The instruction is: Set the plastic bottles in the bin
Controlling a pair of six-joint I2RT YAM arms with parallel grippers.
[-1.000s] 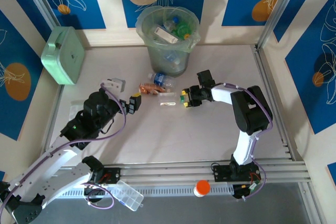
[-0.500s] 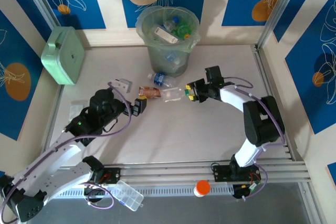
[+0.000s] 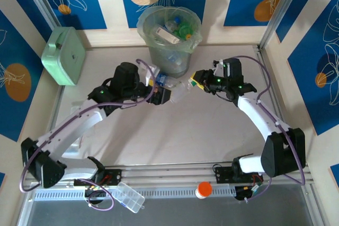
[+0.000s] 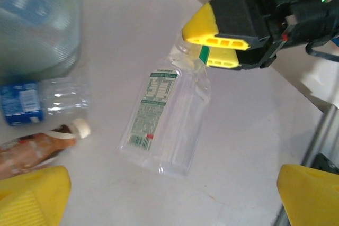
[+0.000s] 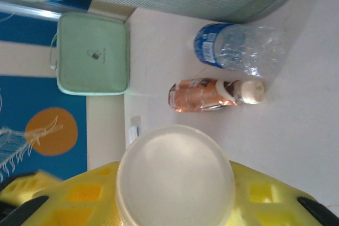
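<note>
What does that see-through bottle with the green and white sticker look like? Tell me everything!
The clear bottle is thin see-through plastic with flat, boxy sides, and it looks empty. A white label with green print and a barcode runs down one side. A green ring circles its neck. The right gripper pinches that neck end. The bottle slants over the white table; I cannot tell whether its bottom touches it.

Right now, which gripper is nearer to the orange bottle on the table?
Left. The left gripper hangs open high above the orange bottle; the right gripper is farther off, shut on the clear bottle.
</note>
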